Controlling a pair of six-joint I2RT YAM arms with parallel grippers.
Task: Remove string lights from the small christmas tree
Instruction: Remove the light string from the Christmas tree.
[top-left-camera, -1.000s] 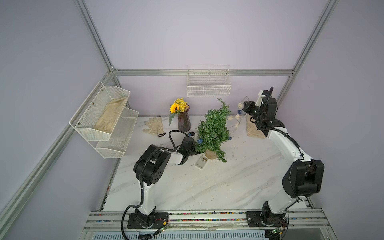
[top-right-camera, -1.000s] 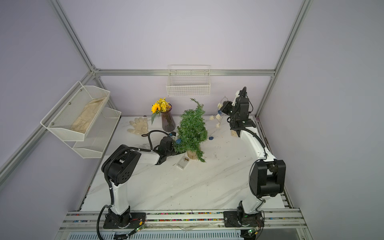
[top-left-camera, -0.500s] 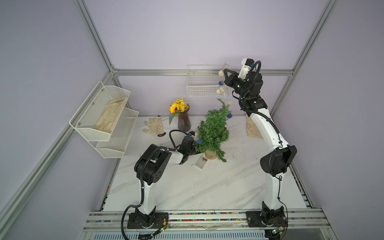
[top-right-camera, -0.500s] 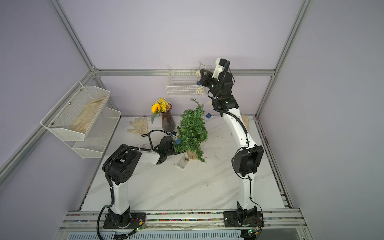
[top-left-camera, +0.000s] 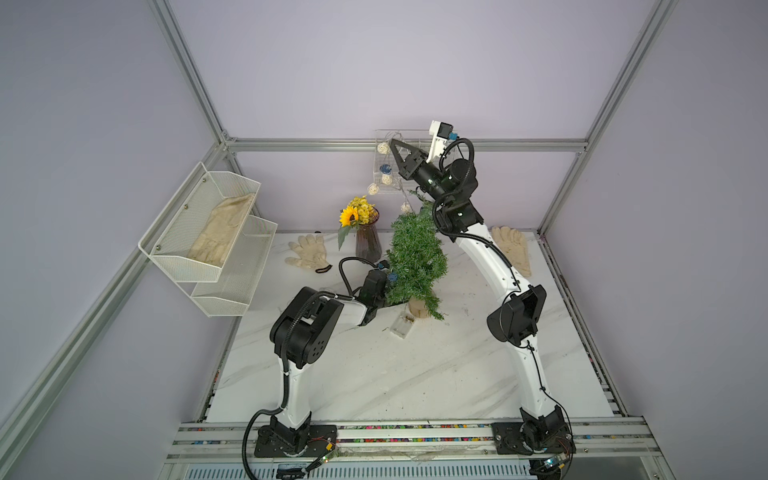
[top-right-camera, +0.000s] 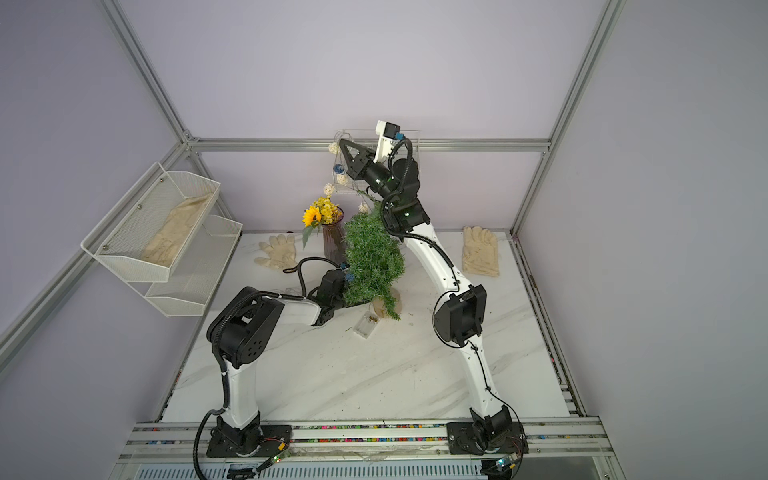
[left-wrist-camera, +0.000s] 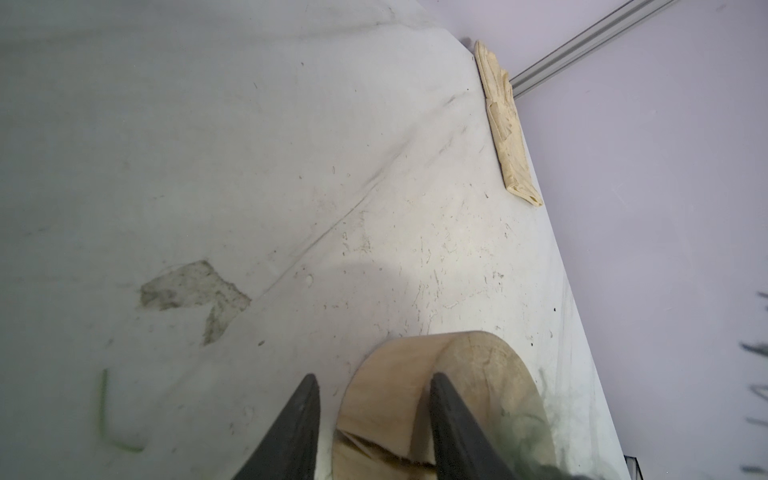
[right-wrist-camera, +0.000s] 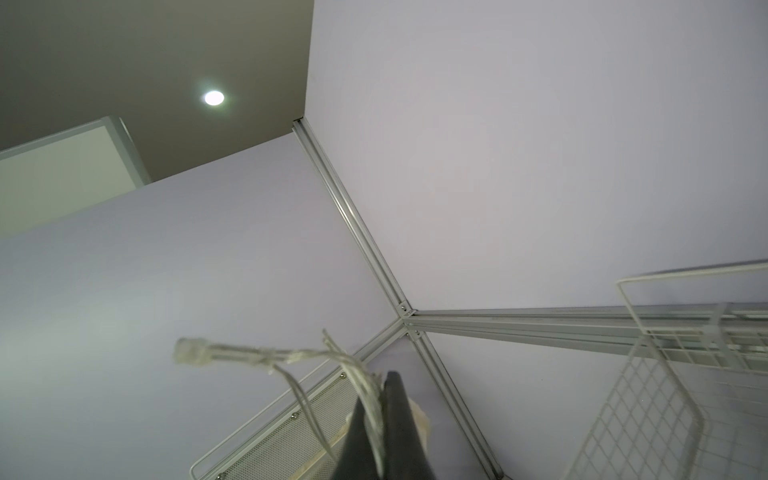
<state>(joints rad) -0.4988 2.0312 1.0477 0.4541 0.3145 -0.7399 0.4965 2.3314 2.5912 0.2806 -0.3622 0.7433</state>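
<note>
We see the right gripper (top-left-camera: 391, 142) high at 12 o'clock, jaws clamped on the string lights (top-left-camera: 385, 168). The strand hangs to the tip of the small christmas tree (top-left-camera: 415, 257), with the wire basket (right-wrist-camera: 665, 407) close behind. Left gripper (left-wrist-camera: 372, 376) jaws are apart at the tree base. The vase (top-left-camera: 368, 245) crowds the tree's 10 o'clock. The battery box (top-left-camera: 402, 326) is on the desk (top-left-camera: 374, 374) at 7. White glove (top-left-camera: 307, 252) at 10, tan glove (top-left-camera: 513, 249) at 2.

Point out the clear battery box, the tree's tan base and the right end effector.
battery box (top-left-camera: 402, 326): in a top view, middle of its clear casing.
tree base (left-wrist-camera: 384, 388): left wrist view, its tan side wall.
right end effector (top-left-camera: 392, 142): in a top view, at its closed fingertips.
</note>
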